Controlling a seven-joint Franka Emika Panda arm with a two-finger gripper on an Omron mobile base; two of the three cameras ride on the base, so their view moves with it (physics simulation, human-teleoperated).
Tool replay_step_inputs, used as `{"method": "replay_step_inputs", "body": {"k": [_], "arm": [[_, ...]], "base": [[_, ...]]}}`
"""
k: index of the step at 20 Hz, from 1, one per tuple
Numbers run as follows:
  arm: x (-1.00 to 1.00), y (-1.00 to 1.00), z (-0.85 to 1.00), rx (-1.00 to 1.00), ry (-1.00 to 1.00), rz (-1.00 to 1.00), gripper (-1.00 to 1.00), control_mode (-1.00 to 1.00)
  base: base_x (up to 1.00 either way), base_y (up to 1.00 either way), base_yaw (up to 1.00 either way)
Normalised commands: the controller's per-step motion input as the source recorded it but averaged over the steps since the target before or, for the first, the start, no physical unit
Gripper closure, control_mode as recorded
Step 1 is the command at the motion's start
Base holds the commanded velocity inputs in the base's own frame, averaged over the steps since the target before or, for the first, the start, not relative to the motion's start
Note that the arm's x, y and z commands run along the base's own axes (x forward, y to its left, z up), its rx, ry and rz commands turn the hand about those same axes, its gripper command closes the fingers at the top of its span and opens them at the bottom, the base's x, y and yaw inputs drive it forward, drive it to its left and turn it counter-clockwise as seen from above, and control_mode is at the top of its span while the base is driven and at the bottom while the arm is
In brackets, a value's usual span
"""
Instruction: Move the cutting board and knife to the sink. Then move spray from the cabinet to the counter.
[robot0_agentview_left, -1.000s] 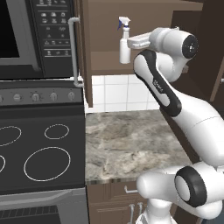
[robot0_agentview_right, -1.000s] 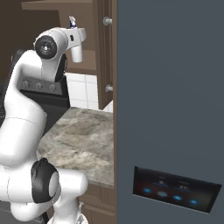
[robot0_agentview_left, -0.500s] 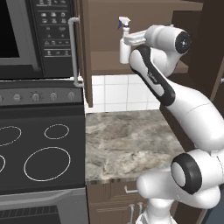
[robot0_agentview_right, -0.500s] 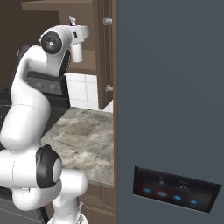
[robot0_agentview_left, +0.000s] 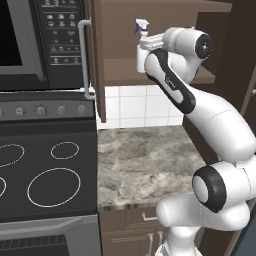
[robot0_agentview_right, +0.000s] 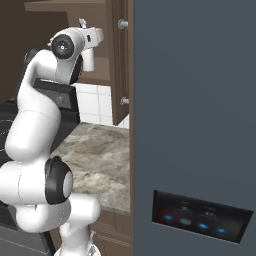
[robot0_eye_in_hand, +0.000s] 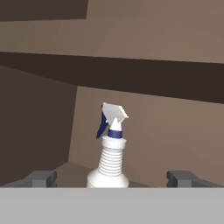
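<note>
Hand view looks straight at the spray (robot0_eye_in_hand: 111, 151), which stands upright on the shelf of the cabinet (robot0_eye_in_hand: 166, 118), its blue-and-white nozzle turned to one side. The two fingertips (robot0_eye_in_hand: 41, 178) rise at the bottom of that view, one on either side of the bottle and well apart from it, so the gripper (robot0_eye_in_hand: 114, 179) is spread wide and holds nothing. Nothing touches the bottle as far as the pictures show.

From the left base view, the gripper (robot0_agentview_left: 144, 44) is raised to shelf height inside the open cabinet (robot0_agentview_left: 117, 70), with the spray (robot0_agentview_left: 141, 47) just in front of it near the shelf's front edge. The counter (robot0_agentview_left: 142, 160) lies below, bare of the board and knife. From the right base view, the arm reaches up to the same spot, the spray (robot0_agentview_right: 88, 55) just beyond the hand.

The step in hand appears to be the second half of the task: fetching the spray. The next move likely calls for easing forward until the bottle's body sits between the fingers, then closing on it, lifting it clear of the shelf and lowering it to the counter. A careless push could tip the slim bottle backwards.
</note>
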Motion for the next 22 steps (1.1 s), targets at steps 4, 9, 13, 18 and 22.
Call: {"method": "replay_step_inputs", "body": {"k": [4, 9, 13, 18, 22], "arm": [[0.20, 0.00, 0.00, 0.00, 0.00, 0.00, -1.00, -1.00], [0.20, 0.06, 0.00, 0.00, 0.00, 0.00, -1.00, -1.00], [0.24, 0.14, 0.00, 0.00, 0.00, 0.00, -1.00, -1.00], [0.27, 0.08, 0.00, 0.00, 0.00, 0.00, -1.00, -1.00], [0.19, 0.00, 0.00, 0.00, 0.00, 0.00, -1.00, -1.00]], "base": [[0.00, 0.00, 0.00], [0.00, 0.00, 0.00], [0.00, 0.00, 0.00], [0.00, 0.00, 0.00], [0.00, 0.00, 0.00]]}}
